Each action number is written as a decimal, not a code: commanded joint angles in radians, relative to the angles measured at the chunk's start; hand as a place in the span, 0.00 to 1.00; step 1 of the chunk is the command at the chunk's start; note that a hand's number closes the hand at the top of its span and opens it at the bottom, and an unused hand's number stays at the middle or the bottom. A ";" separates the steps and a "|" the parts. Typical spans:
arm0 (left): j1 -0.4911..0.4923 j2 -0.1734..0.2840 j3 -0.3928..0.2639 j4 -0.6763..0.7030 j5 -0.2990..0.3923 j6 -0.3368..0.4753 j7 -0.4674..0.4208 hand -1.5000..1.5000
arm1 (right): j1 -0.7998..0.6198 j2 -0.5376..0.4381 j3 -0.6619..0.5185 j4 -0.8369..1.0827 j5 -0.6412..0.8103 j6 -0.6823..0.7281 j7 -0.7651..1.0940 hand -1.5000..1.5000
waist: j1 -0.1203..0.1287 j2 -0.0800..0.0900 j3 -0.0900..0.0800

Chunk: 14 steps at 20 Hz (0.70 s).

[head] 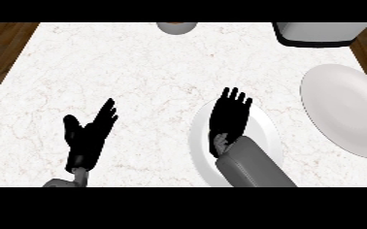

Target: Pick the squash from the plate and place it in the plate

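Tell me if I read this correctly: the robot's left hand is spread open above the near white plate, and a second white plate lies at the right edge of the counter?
Not quite. The head view shows the right hand, not the left, spread open above the near white plate. The left hand rests open over bare counter. The second white plate does lie at the right edge.

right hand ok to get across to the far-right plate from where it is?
Probably yes. The right hand is open over the near plate, and only bare counter lies between it and the right plate. No squash is visible.
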 commanded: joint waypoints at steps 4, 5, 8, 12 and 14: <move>0.036 0.013 0.016 -0.009 0.019 -0.033 0.011 0.50 | 0.042 0.020 -0.028 0.064 0.011 0.059 0.172 0.00 | 0.001 0.004 -0.001; 0.020 0.016 0.031 0.033 0.010 -0.029 -0.010 0.50 | 0.050 0.020 0.008 0.046 -0.038 0.117 0.191 1.00 | 0.001 0.004 -0.002; 0.036 -0.027 -0.011 -0.002 -0.017 -0.010 -0.025 0.50 | 0.026 0.020 0.001 0.103 0.007 0.121 0.123 1.00 | 0.005 0.005 -0.001; 0.012 -0.020 0.023 0.039 -0.002 -0.027 -0.019 0.50 | 0.004 0.020 -0.021 0.069 0.035 0.155 0.120 1.00 | 0.000 0.004 -0.001; 0.017 -0.022 0.009 -0.027 -0.009 -0.005 0.032 0.50 | 0.020 0.016 -0.031 0.071 0.069 0.184 0.089 1.00 | -0.002 0.002 -0.001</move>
